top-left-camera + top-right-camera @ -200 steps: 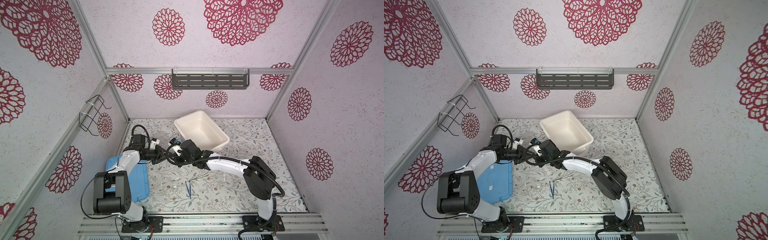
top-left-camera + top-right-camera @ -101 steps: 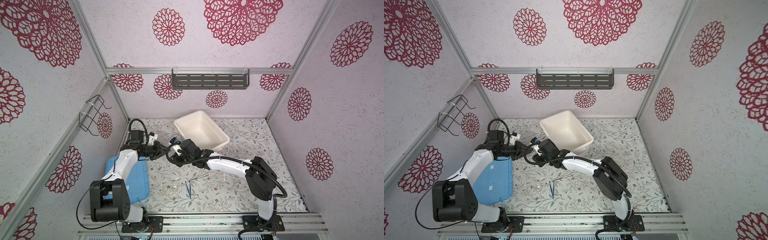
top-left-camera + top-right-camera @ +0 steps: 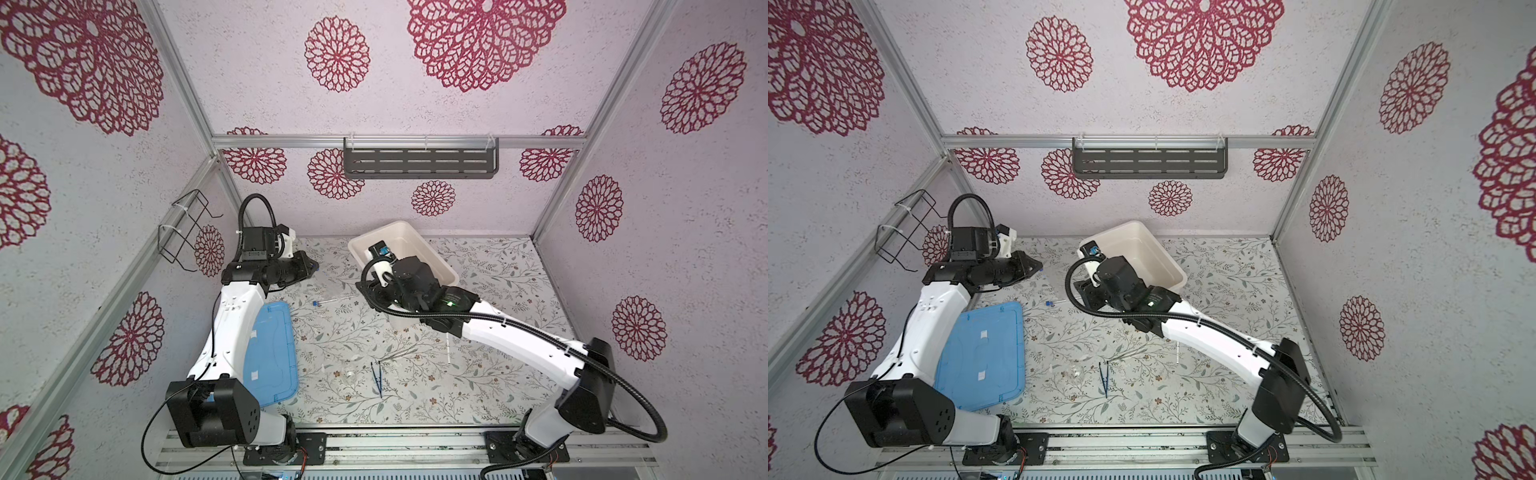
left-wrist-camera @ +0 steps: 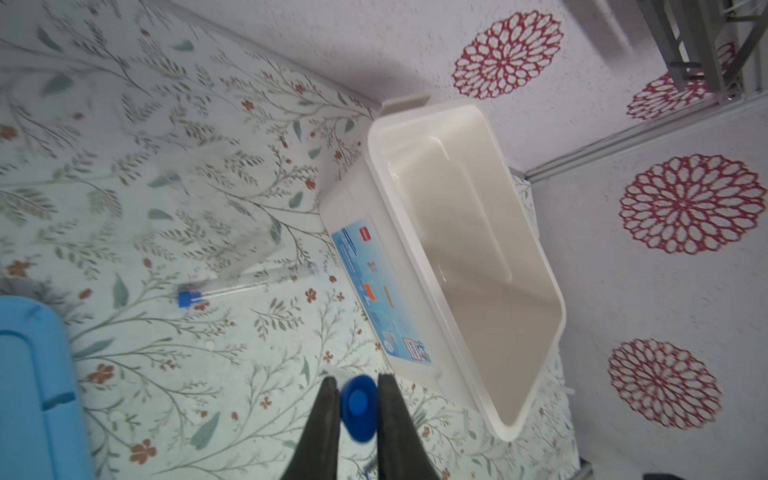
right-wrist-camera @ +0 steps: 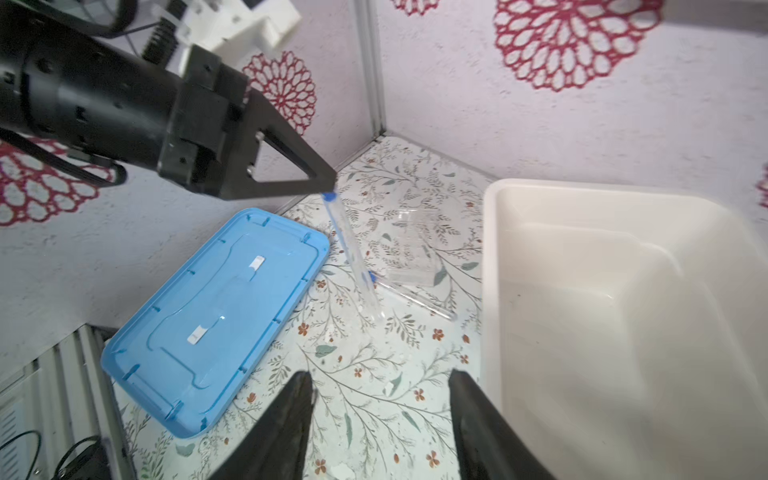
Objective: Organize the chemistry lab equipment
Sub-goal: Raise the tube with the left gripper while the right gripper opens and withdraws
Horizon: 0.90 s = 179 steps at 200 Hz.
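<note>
My left gripper is shut on the blue cap of a clear tube, which hangs down from it above the table's back left; in both top views this gripper points toward the white tub. A second blue-capped tube lies flat on the table below. My right gripper is open and empty, high over the table beside the tub. Dark blue tweezers, a silvery tool, a thin white rod and a small clear vessel lie near the front.
The white tub stands empty at the back centre. A flat light-blue lid lies at the left beside the left arm. A clear plastic piece rests next to the lying tube. The walls are close on three sides.
The right gripper has opened, let go of the tube and drawn back toward the tub. The left gripper has kept the tube by its cap and moved up and back.
</note>
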Motion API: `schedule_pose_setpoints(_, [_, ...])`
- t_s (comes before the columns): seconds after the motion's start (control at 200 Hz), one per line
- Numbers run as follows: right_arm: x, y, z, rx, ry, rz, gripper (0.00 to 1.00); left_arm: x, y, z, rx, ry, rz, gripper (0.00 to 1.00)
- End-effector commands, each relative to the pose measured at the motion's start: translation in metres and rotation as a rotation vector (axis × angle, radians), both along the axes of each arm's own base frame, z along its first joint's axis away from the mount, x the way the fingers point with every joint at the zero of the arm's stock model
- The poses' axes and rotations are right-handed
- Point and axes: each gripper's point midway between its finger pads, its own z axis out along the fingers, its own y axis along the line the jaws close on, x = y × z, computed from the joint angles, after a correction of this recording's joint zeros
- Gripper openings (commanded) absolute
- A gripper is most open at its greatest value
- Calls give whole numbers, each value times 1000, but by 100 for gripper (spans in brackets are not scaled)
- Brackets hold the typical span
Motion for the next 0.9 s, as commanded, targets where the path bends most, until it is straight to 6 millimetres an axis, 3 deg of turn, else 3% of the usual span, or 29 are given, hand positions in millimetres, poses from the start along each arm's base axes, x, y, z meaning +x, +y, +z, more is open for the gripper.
schedule_pose_setpoints(0.0, [13,-47,-4,-4,1,-172,58,27,18,16,139,-88,66,14])
schedule_pose_setpoints(0.135, [9,-91,-17,23,57,-274,58,58,29,23,196,-133,126,14])
schedule_pose_setpoints(0.33, [-7,-156,-33,9,95,-422,59,106,40,7,220,-134,194,16])
schedule_pose_setpoints(0.355, [-10,-165,-36,4,101,-443,64,112,41,5,224,-135,199,16])
schedule_pose_setpoints(0.43, [-21,-190,-49,-9,128,-498,98,127,46,-4,242,-125,220,16])
schedule_pose_setpoints(0.605, [-46,-237,-75,-6,141,-579,99,141,47,-21,283,-103,220,15])
schedule_pose_setpoints(0.706, [-54,-253,-83,28,152,-622,99,142,47,-29,312,-97,211,15])
schedule_pose_setpoints(0.891, [-60,-258,-82,100,148,-630,99,142,48,-43,335,-79,196,15])
